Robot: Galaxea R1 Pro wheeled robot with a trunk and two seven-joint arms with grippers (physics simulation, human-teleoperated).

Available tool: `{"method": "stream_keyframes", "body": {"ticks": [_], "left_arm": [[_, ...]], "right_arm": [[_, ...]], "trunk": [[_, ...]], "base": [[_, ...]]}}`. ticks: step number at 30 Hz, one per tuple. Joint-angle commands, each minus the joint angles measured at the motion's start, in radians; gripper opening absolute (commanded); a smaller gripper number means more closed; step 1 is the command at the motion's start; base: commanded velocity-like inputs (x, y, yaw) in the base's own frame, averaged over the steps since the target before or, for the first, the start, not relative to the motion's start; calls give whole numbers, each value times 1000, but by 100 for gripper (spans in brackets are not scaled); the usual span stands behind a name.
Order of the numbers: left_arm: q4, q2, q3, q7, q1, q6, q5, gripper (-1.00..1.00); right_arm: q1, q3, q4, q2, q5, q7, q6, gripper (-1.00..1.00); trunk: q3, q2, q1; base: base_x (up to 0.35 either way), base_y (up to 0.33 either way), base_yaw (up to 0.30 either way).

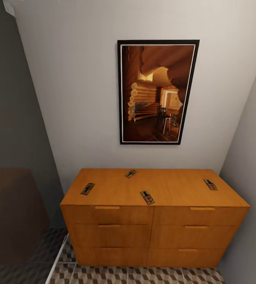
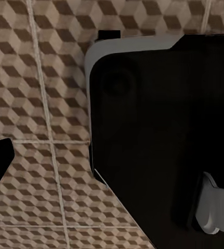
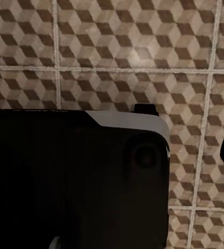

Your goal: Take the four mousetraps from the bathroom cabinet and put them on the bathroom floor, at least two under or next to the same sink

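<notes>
Room: narrow bathroom corner, pale walls, framed picture (image 1: 158, 92) of a log-cabin interior above the cabinet (image 1: 154, 217).
Floor: bathroom floor (image 1: 143, 275) in brown/beige/cream cube-print tiles with pale grout; both wrist views look down onto it (image 2: 39, 93) (image 3: 117, 41).
Cabinet: low, wide, orange-brown wood, flat top, drawer rows with slim pulls, all shut.
Traps: four mousetraps flat on the cabinet top, well apart — left one (image 1: 87, 188) near the left edge, back one (image 1: 130, 173) near the wall, front one (image 1: 146, 197) near the front edge, right one (image 1: 210, 184) near the right edge.
Trap build: thin tan boards, dark metal parts, red spot.
Key relation: traps lie ahead of and above the arms, which hang low, pointed at the floor. Front trap's long axis runs roughly front-to-back, slightly skewed. It sits about centre, so neither arm is clearly nearer.
Tools: left and right jaw state can't be told; dark robot body blocks both wrist views.
Next (judgement): close in, raise an arm, pinch across the board's short sides.
</notes>
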Motion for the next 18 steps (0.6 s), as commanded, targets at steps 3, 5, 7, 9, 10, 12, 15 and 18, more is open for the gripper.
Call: {"method": "stream_keyframes", "body": {"ticks": [3, 5, 7, 9, 10, 12, 15, 18], "left_arm": [[-100, 1, -1, 0, 1, 59, 0, 100], [-211, 1, -1, 0, 5, 119, -1, 100], [-265, 1, -1, 0, 7, 150, -1, 100], [-369, 1, -2, 0, 13, 212, -1, 100], [-415, 1, -2, 0, 17, 241, 0, 100], [-458, 1, -2, 0, 20, 269, 0, 100], [-536, 2, -2, 0, 24, 319, 1, 100], [-632, 2, -2, 0, 28, 383, 1, 100]], "right_arm": [[2, 2, -84, 2, 0, 0, 70, 100], [4, 2, -160, 4, 0, 0, 137, 100], [5, 3, -195, 5, 0, 0, 169, 100], [6, 4, -256, 8, 0, 0, 227, 100], [7, 5, -284, 9, 0, 0, 250, 100], [7, 6, -309, 10, 1, 0, 270, 100], [8, 9, -356, 11, 0, 0, 300, 100], [8, 13, -412, 13, -1, 0, 340, 100]], "trunk": [[8, 20, -11], [14, 34, -19], [20, 48, -27], [27, 62, -34], [30, 69, -38], [36, 83, -46], [45, 104, -57], [55, 125, -69]], "base": [[0, 0, 0], [0, 0, 0], [0, 0, 0], [0, 0, 0], [0, 0, 0], [0, 0, 0], [0, 0, 0], [0, 0, 0]]}}
